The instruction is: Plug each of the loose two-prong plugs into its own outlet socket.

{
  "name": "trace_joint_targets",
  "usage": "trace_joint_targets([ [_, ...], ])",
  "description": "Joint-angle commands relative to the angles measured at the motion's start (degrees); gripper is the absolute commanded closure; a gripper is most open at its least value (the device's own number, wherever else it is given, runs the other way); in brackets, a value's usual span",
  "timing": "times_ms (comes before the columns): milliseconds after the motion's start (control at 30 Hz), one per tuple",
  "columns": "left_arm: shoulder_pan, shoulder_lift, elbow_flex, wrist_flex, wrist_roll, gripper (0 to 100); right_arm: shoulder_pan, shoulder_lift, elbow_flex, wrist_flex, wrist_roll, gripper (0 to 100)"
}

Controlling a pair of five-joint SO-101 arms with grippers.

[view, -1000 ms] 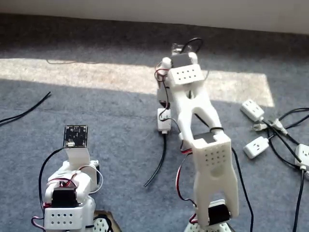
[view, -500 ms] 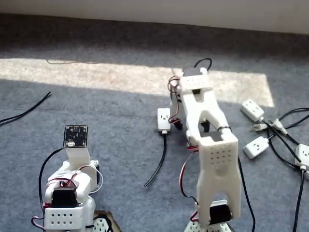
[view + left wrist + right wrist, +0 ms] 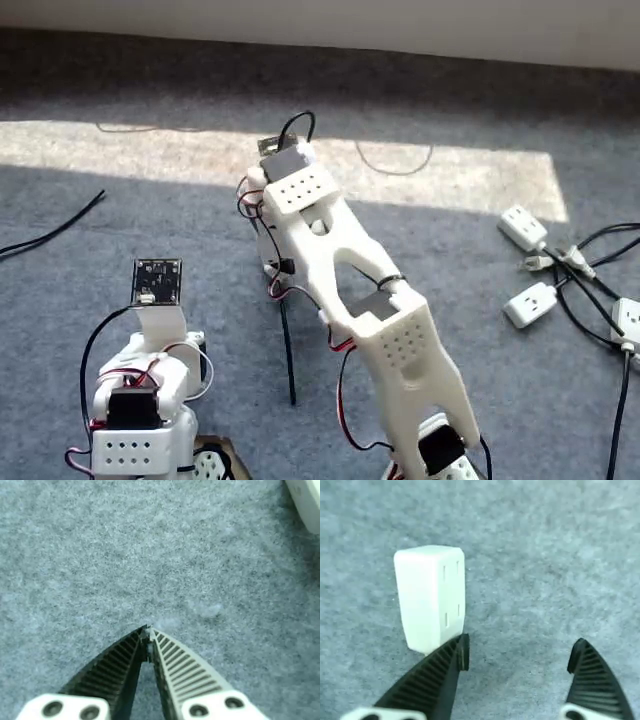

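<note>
A white outlet block [image 3: 430,597] lies on the grey carpet, socket slots facing sideways. My right gripper [image 3: 520,655] is open just beside it, one black finger [image 3: 451,661] against the block's near corner. From above, the right arm [image 3: 340,270] stretches over the block, whose black cord [image 3: 288,350] trails out beneath it. Three more white outlet blocks [image 3: 522,227] [image 3: 530,303] [image 3: 628,320] and loose plugs [image 3: 545,262] with black cables lie at the far right. My left gripper [image 3: 148,632] is shut on nothing, pointing down at bare carpet; the left arm [image 3: 140,400] sits folded at the front left.
A loose black cable [image 3: 60,228] lies on the carpet at the far left. A sunlit strip [image 3: 150,155] crosses the back of the carpet. The corner of a white object [image 3: 306,502] edges into the left wrist view.
The right arm has swung left across the carpet from the centre. The outlet block's cord has shifted left with it. The left arm has stayed still.
</note>
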State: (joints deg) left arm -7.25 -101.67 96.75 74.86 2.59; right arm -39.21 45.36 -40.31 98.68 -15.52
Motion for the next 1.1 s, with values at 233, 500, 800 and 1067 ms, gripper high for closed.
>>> trace_joint_targets([
  [233, 0.7, 0.0, 0.2, 0.0, -0.4, 99, -11.5, -1.8, -5.1, 2.2, 1.1, 68.5],
  [500, 0.7, 0.0, 0.2, 0.0, -0.4, 99, 0.2, -2.1, -17.3, 2.5, 10.4, 68.5],
  [800, 0.7, 0.0, 0.2, 0.0, -0.4, 99, 21.3, -13.9, -21.3, 2.5, 10.5, 68.5],
  [1067, 0.7, 0.0, 0.2, 0.0, -0.4, 99, 40.8, -27.5, -10.2, 2.3, 10.7, 68.5],
])
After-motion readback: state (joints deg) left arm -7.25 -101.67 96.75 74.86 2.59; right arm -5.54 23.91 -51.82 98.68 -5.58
